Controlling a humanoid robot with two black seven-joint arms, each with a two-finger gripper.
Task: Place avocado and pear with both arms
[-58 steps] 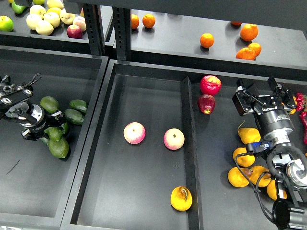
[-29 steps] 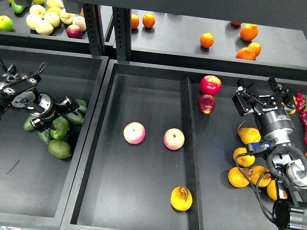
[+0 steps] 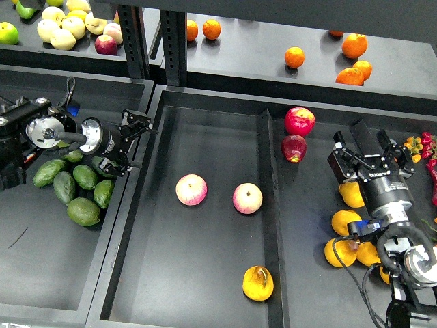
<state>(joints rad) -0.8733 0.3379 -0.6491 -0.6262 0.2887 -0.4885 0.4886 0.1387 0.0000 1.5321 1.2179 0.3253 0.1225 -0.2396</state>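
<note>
Several dark green avocados (image 3: 83, 211) lie in a heap in the left tray. My left gripper (image 3: 133, 142) hangs to the right of the heap, over the wall between the left and middle trays. Its fingers are spread and I see nothing between them. One golden pear (image 3: 258, 282) with a brown stem lies at the front of the middle tray. Several more pears (image 3: 345, 221) lie in the right compartment. My right gripper (image 3: 369, 140) is above the farthest of them (image 3: 351, 196), open and empty.
Two pink apples (image 3: 191, 189) (image 3: 247, 198) lie in the middle tray. Two red apples (image 3: 299, 121) (image 3: 293, 147) lie beyond the divider wall (image 3: 269, 205). Oranges (image 3: 294, 57) and pale fruits (image 3: 63, 39) sit on the back shelf. Red fruit (image 3: 426, 142) is at the right edge.
My left gripper rose out of the avocado heap and swung right to the tray wall; the avocados shifted. My right gripper tilted and moved slightly down towards the pears.
</note>
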